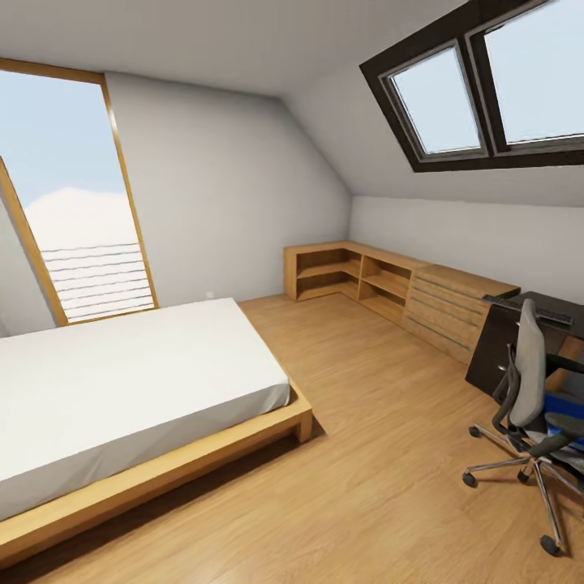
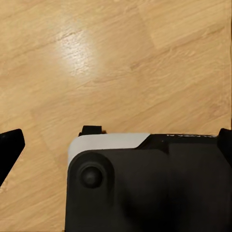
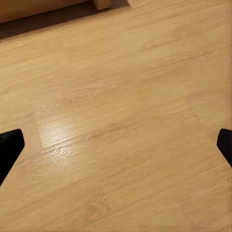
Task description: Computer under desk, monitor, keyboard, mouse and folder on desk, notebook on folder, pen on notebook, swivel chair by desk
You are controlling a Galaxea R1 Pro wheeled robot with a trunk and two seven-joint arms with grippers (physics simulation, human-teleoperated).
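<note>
Robot's far from the desk (image 1: 519,320); swivel chair (image 1: 531,389) w/ blue folder (image 1: 568,405) blocks approach, base may bump it. Left gripper (image 2: 116,145) & right gripper (image 3: 116,145) fingers spread wide, empty.

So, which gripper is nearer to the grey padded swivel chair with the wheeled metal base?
Right, probably. The grey padded swivel chair stands at the robot's right front. The right gripper hangs open over wooden floor; the left gripper hangs open above the robot's base.

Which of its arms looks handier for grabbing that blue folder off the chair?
Probably right: the folder on the swivel chair lies at the robot's far right. Both grippers hang open over bare floor or the robot's base, so neither is near yet.
</note>
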